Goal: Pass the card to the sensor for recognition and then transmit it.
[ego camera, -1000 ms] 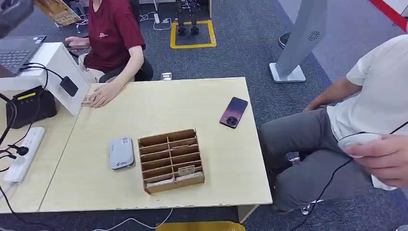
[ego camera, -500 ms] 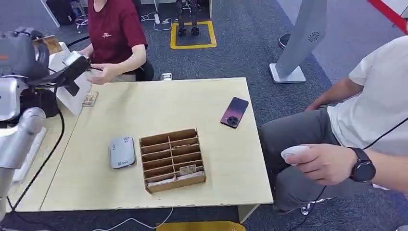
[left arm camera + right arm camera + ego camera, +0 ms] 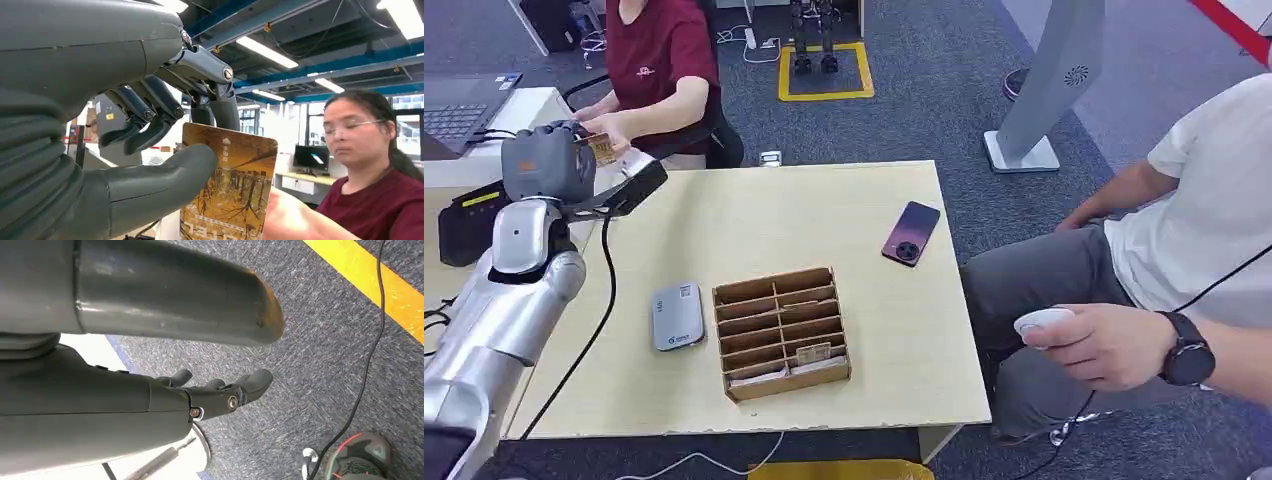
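Note:
My left hand (image 3: pixel 549 162) is raised over the table's far left corner and pinches a brown card (image 3: pixel 602 148) between thumb and fingers. Up close, the card (image 3: pixel 229 186) stands upright with an autumn-tree print, pressed by the thumb (image 3: pixel 160 181). A person in a red shirt (image 3: pixel 656 62) sits just behind it, and their hand (image 3: pixel 292 219) touches the card's right edge. The grey card sensor (image 3: pixel 676 316) lies flat on the table (image 3: pixel 724 210), well in front of my left hand. My right hand (image 3: pixel 220 391) hangs over the carpet with its fingers loosely apart, holding nothing.
A wooden slotted card box (image 3: pixel 781 333) sits mid-table beside the sensor, with a card in a front slot. A dark phone (image 3: pixel 910 233) lies at the right. A seated person at the right edge holds a white mouse-like device (image 3: pixel 1044 322). White box and black device (image 3: pixel 469 215) at left.
My left arm has swung down and rightward to the table's far left corner, with the card in its hand. The red-shirted person's hand has lifted off the table and reached the card.

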### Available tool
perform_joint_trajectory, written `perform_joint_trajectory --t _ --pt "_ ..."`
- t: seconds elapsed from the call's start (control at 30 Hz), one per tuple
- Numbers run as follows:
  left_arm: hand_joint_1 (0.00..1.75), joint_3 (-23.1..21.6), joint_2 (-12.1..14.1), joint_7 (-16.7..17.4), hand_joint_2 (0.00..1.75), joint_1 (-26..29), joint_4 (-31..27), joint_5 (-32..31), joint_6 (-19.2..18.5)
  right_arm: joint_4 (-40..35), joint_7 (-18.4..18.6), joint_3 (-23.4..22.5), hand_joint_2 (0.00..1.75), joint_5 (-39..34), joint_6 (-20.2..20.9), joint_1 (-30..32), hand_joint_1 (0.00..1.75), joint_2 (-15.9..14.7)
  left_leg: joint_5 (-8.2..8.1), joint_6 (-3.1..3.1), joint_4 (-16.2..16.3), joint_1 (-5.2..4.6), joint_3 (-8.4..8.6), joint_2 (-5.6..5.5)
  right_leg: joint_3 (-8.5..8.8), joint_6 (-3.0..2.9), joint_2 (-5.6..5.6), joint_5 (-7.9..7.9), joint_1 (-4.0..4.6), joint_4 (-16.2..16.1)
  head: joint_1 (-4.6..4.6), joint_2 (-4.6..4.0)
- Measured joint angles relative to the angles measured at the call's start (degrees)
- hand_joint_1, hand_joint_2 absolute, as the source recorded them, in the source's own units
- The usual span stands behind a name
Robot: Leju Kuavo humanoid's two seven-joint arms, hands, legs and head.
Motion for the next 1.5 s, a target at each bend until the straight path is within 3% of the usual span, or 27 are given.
perform_joint_trajectory --t 0.57,0.6,0.63,0.67,0.7,0.73,0.77,0.87,0.9,0.93,1.13,1.27,1.4,1.47,1.5 --pt "1.75 1.2 -2.3 -2.6 1.75 0.1 3.6 0.1 -0.6 0.0 -0.5 0.0 0.0 0.0 -0.4 0.1 0.0 0.0 0.01 0.0 0.0 0.0 -0.03 0.0 0.0 0.0 0.0 0.0 0.0 0.0 -0.02 0.0" --pt "0.54 1.2 -2.4 -2.6 1.75 0.1 3.7 0.1 -0.6 0.0 -0.5 0.0 0.0 0.0 -0.4 0.1 0.0 0.0 0.0 0.0 0.0 0.0 -0.03 0.0 0.0 0.0 -0.01 0.0 0.0 0.0 -0.02 0.0" --pt "0.0 1.2 -2.4 -2.6 1.75 0.1 3.7 0.1 -0.6 0.0 -0.5 0.0 0.0 0.0 -0.4 0.1 0.0 0.0 0.0 0.0 0.0 0.0 -0.03 0.0 0.0 0.0 -0.01 0.0 0.0 0.0 0.0 0.0" --pt "1.52 1.2 -2.5 -2.6 1.75 0.1 3.8 0.1 -0.7 0.0 -0.5 0.0 0.0 0.0 -0.4 0.1 0.0 0.0 0.0 0.0 0.0 0.0 -0.04 -0.01 -0.01 0.0 -0.01 0.0 0.0 0.0 -0.02 0.0" --pt "0.75 1.3 -2.6 -2.9 1.75 0.1 3.9 0.1 -0.7 0.0 -0.5 0.0 0.0 0.0 -0.4 0.1 0.0 0.0 0.0 0.0 0.0 0.0 -0.04 -0.01 -0.01 0.0 -0.01 0.0 0.0 0.0 0.0 0.0" --pt "0.23 1.3 -2.6 -3.2 1.75 0.1 4.0 0.1 -0.7 0.0 -0.5 0.0 0.0 0.0 -0.5 0.0 0.0 0.0 0.0 0.0 0.0 0.0 -0.03 0.0 -0.02 0.0 0.0 0.0 0.0 0.0 -0.02 0.0" --pt "1.75 1.4 -2.6 -3.5 1.75 0.0 4.0 0.2 -0.7 0.0 -0.3 0.0 0.0 0.0 -0.5 0.1 0.0 0.0 0.0 0.0 0.0 0.0 -0.03 0.0 -0.02 0.0 0.0 0.0 0.0 0.0 0.0 0.0" --pt "1.75 1.4 -2.8 -3.6 1.75 -0.3 4.0 0.4 -1.2 0.0 0.3 0.0 0.0 0.0 -0.4 0.1 0.0 0.0 0.0 0.0 0.0 0.0 -0.04 -0.01 -0.02 0.0 -0.01 0.0 0.0 0.0 0.0 0.0" --pt "0.09 1.5 -2.8 -3.7 1.75 -0.3 4.0 0.6 -1.5 0.0 0.3 0.0 0.0 0.0 -0.3 0.1 0.0 0.0 0.0 0.0 0.0 0.0 -0.03 0.0 -0.02 0.0 -0.01 0.0 0.0 0.0 0.0 0.0" --pt "0.0 1.6 -2.9 -3.7 1.75 -0.4 4.0 0.7 -2.0 0.0 0.3 0.0 0.0 0.0 -0.3 0.1 0.0 0.0 0.0 0.0 0.0 0.0 -0.03 0.0 -0.02 0.0 0.0 0.0 0.0 0.0 -0.02 0.0" --pt "0.0 1.8 -3.2 -4.1 1.75 -0.6 4.6 0.2 -2.3 0.0 0.3 0.0 0.0 0.0 -0.4 0.1 0.0 0.0 0.01 -0.01 0.0 0.0 -0.03 0.0 -0.02 0.0 0.0 0.01 0.0 0.0 0.0 0.0" --pt "0.0 2.2 -2.2 -5.9 1.75 -0.2 4.5 1.0 0.0 0.0 0.0 0.0 0.0 -0.1 -0.7 0.3 0.0 0.0 0.01 -0.01 0.0 0.0 -0.05 0.01 -0.01 0.0 0.01 0.0 0.0 0.0 0.0 0.0" --pt "0.0 3.1 1.1 -7.7 1.75 4.1 0.5 3.0 1.5 0.0 -0.6 -0.1 0.0 -0.3 -1.2 0.9 0.0 0.0 -0.03 -0.01 -0.1 0.0 -0.08 0.09 -0.03 0.0 0.11 -0.03 0.0 0.0 0.02 0.0" --pt "0.0 5.2 4.3 -7.8 1.75 10.4 -4.6 5.6 4.2 0.0 -0.8 -0.6 0.0 -0.6 -1.7 1.0 0.0 0.0 -0.25 -0.21 -0.3 -0.06 0.07 0.47 0.1 -0.08 0.51 -0.08 -0.03 0.1 0.17 0.0" --pt "0.0 8.0 6.5 -9.1 1.75 16.1 -8.3 8.9 6.5 0.0 -0.6 -0.9 0.0 -1.0 -1.8 1.3 0.0 0.0 -0.53 -0.26 -0.3 -0.15 0.47 0.97 0.16 -0.21 0.93 -0.18 -0.09 0.1 0.24 0.0"
